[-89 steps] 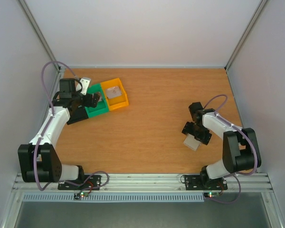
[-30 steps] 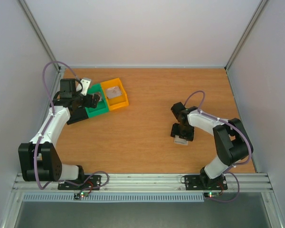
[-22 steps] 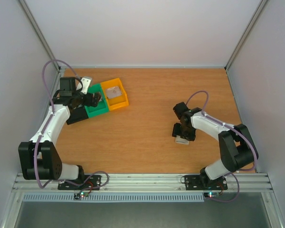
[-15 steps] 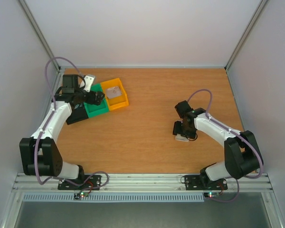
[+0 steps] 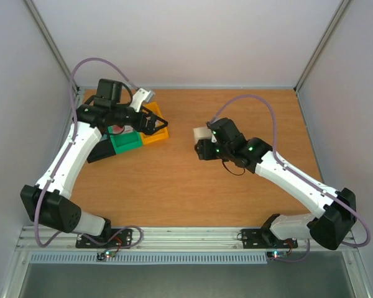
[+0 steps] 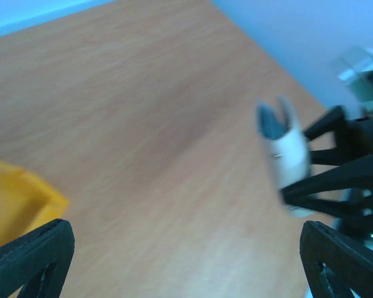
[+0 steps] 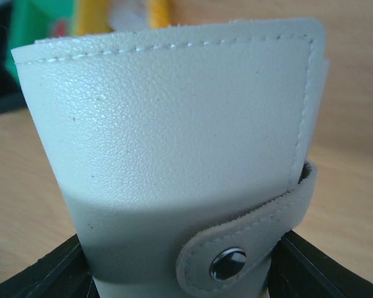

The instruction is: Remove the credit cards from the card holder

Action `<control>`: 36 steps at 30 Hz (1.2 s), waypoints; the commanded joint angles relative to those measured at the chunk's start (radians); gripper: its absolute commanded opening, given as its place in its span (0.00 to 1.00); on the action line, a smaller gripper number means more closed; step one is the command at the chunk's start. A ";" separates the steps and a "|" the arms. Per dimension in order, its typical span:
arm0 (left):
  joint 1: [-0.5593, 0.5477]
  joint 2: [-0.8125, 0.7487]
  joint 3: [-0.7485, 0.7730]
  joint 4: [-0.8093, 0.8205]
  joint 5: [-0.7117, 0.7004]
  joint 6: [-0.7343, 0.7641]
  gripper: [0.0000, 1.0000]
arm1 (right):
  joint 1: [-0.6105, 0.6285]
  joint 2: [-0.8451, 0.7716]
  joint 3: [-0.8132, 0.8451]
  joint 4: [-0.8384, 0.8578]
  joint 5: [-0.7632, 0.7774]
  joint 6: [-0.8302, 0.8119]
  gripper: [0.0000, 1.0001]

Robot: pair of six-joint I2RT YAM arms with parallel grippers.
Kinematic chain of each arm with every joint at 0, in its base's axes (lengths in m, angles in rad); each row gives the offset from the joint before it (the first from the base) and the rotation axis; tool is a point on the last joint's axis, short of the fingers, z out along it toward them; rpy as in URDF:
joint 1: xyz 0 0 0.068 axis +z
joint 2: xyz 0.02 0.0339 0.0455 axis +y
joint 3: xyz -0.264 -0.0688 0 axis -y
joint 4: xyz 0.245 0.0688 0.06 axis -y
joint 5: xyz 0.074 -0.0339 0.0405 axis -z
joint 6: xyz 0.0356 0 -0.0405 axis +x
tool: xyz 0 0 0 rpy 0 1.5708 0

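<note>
The card holder (image 7: pixel 174 124), a pale stitched folding wallet, stands up out of the right gripper (image 5: pixel 204 144), which is clamped on its lower end and carries it clear of the table (image 5: pixel 174 180). Its strap (image 7: pixel 255 233) is wrapped round the fold and the snap (image 7: pixel 229 264) is fastened. No credit card shows.

The left gripper (image 5: pixel 152 122) is spread to its widest and holds nothing. The holder is out ahead of it and well apart, and the yellow bin (image 5: pixel 160 133) lies just below it.

The likeliest trouble is the snap. A pull on the strap could drag or twist the wallet out of a grip that has only one end. The strap is small, so wide fingers may close on the whole fold instead. Once the wallet opens, loose cards could slide out and drop.
</note>
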 commanded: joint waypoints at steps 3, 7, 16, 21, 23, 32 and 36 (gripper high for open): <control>-0.097 0.031 0.098 -0.094 0.221 -0.160 0.99 | 0.117 0.038 0.130 0.169 0.019 -0.083 0.63; -0.150 0.045 0.120 -0.086 0.191 -0.184 0.99 | 0.141 0.070 0.192 0.151 0.034 -0.071 0.63; -0.182 0.071 0.092 -0.037 0.084 -0.135 0.98 | 0.207 0.081 0.212 0.161 0.080 -0.117 0.63; -0.183 0.073 0.097 -0.029 0.108 -0.150 0.44 | 0.209 0.079 0.214 0.161 0.068 -0.130 0.64; -0.183 0.071 0.101 -0.044 0.114 -0.152 0.25 | 0.209 0.073 0.210 0.163 0.070 -0.132 0.63; -0.183 0.063 0.129 -0.139 0.108 -0.107 0.00 | 0.208 -0.029 0.131 0.145 0.079 -0.187 0.98; -0.183 0.056 0.159 -0.190 0.087 -0.070 0.00 | 0.185 -0.125 0.047 0.119 0.054 -0.233 0.98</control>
